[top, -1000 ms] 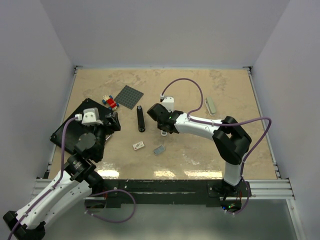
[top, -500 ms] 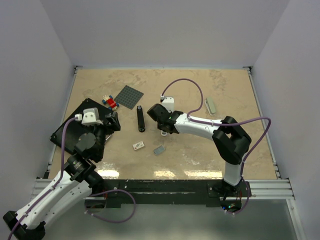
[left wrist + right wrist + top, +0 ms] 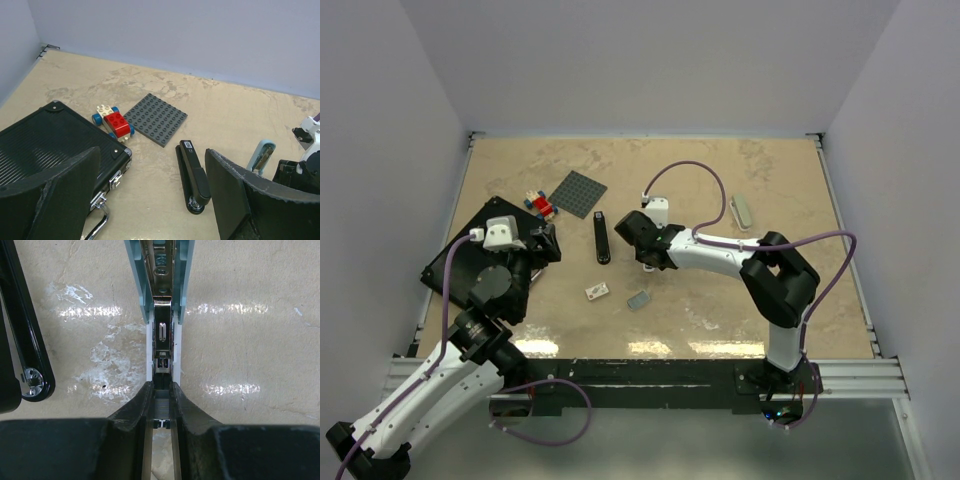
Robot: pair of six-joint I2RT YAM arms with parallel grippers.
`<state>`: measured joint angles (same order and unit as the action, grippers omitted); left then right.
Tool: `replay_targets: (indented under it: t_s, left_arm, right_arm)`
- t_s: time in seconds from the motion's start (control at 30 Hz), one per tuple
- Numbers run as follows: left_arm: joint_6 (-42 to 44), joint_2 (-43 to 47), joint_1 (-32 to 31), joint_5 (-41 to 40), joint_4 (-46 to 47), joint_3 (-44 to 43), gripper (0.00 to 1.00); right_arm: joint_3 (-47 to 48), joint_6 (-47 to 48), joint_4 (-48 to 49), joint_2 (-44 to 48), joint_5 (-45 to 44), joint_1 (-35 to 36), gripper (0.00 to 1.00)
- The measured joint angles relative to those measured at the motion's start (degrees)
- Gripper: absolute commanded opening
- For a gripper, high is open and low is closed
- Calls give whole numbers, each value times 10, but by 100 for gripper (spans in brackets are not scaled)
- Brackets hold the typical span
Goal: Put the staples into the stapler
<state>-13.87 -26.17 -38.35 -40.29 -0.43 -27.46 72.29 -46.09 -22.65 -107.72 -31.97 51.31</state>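
Pinching stapler (image 3: 162, 325): right claw (image 3: 161, 388) | long axis straight away from claw (channel exposed) | left claw (image 3: 151, 165) spread

My gripper (image 3: 151, 155), jaws spread wide
Ahead lies a black stapler (image 3: 192, 175), just beside the grey studded plate (image 3: 156, 119); a toy brick car (image 3: 114, 121) sits near the black case (image 3: 45, 145).

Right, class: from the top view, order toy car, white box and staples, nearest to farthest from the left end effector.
1. Toy car, just beyond the left end effector.
2. White box, to its right.
3. Staples, farther right.
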Motion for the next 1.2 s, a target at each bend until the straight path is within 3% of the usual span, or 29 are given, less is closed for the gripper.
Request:
replay_targets:
  t_s: [0.87, 1.2]
  left_arm:
    - [0, 0, -1, 0, 0, 0, 89]
    - [0, -2, -1, 1, 0, 0, 89]
  right_arm:
    - [-3, -4, 3, 10, 0, 0, 31]
    - [24, 43, -10, 49, 9, -45, 64]
